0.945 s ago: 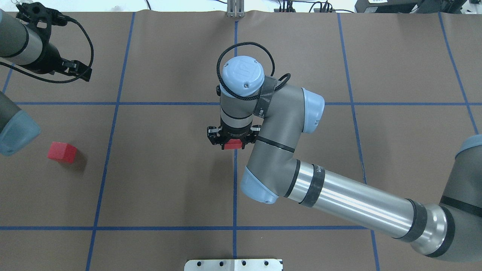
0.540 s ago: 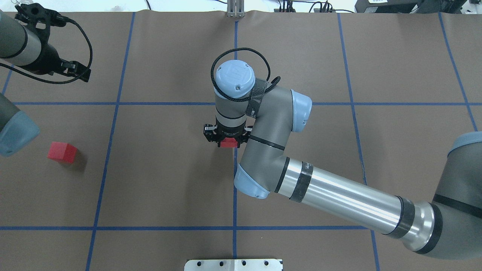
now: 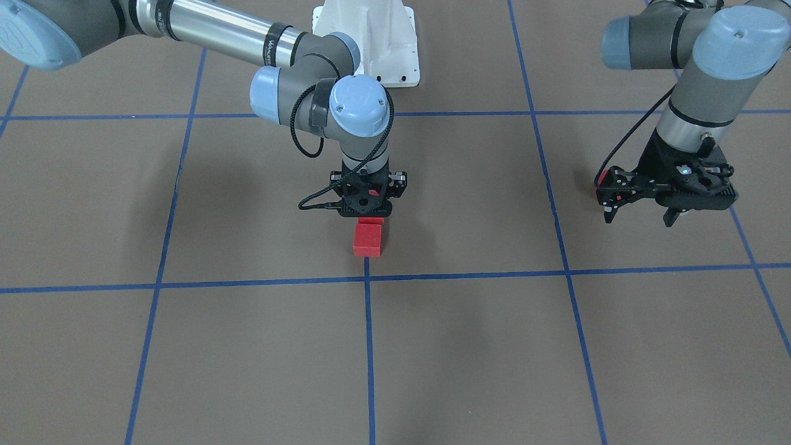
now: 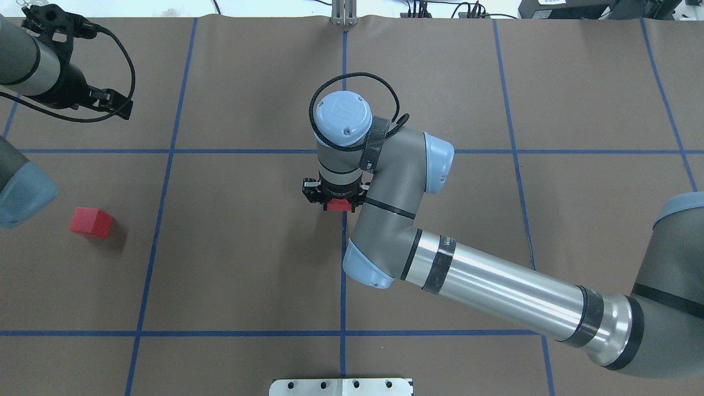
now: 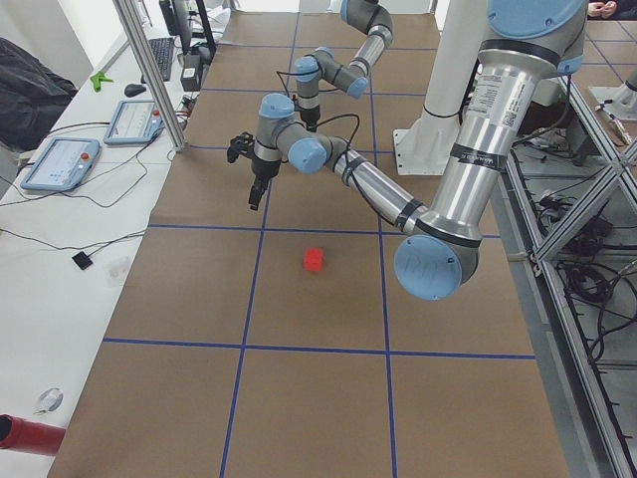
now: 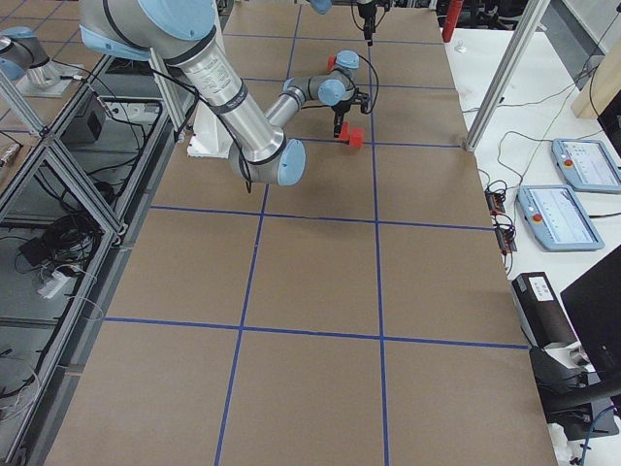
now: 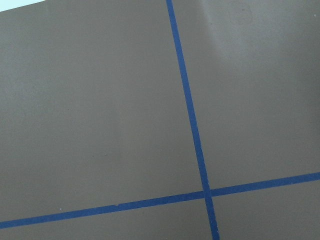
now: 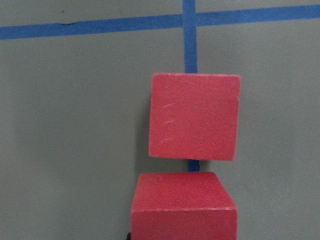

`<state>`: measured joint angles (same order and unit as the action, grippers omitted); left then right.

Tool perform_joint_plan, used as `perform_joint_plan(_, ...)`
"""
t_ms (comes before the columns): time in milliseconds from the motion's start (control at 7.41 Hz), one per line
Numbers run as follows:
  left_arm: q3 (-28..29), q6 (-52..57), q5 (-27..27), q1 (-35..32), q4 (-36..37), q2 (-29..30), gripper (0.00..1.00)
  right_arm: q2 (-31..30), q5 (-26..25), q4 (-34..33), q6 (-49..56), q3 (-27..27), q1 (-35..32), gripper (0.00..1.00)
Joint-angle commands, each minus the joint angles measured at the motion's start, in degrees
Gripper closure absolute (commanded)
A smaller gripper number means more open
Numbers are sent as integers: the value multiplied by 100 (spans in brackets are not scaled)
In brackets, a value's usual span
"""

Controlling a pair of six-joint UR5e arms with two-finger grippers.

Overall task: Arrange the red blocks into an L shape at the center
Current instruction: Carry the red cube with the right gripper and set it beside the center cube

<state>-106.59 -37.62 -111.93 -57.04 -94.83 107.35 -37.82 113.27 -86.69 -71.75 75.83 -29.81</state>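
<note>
— From across the table, where do the blocks sit?

— Right gripper [image 3: 369, 215] points straight down near the middle of the surface [image 3: 247, 358], fingers closed on the gripped block [image 3: 371, 220]. Just beyond it, away from the robot, the resting block [image 3: 368, 240] lies on a tape line [image 3: 368, 346], a little short of the crossing [image 3: 366, 278]. Left gripper [image 3: 639, 210] hangs above the surface well off to the side. Its fingers are wide apart.

— And from overhead?

— Only a red sliver of the gripped block shows between the right fingers, and the wrist hides the resting one. The lone block [image 4: 91, 222] sits far off toward the surface's edge on the robot's left.

— The side cameras?

— From the left end, the lone block lies nearer the camera than the left gripper. From the right end, red shows just beneath the right gripper, too small to separate.

— The wrist cameras?

— Left one: just brown surface and two tape lines that meet. Right one: the resting block lies on the tape line short of the crossing. The gripped block is nearer the lens, with a thin gap between them.
</note>
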Motion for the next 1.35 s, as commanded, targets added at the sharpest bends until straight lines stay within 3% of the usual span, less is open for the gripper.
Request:
perform_joint_plan(0,7,-9,-5,9,0,-4,0,2,-165,2,55,-42,2,100)
perform_joint_plan(405,16,-26,-5,9,0,-4,0,2,-270,11,64,-69,28,100)
perform_joint_plan(540,33,-9,4,9,0,-13,0,2,-288,11,73,-69,28,92)
perform_joint_plan(675,33,-9,-5,9,0,-4,0,2,-314,11,73,-69,28,70)
perform_joint_plan(810,33,-9,4,9,0,-4,0,-6,-376,20,82,-69,28,41)
perform_joint_plan(945,33,-9,4,9,0,-4,0,2,-550,20,64,-69,89,21)
perform_joint_plan(1215,33,-9,4,0,0,-21,0,2,-587,46,73,-69,90,4)
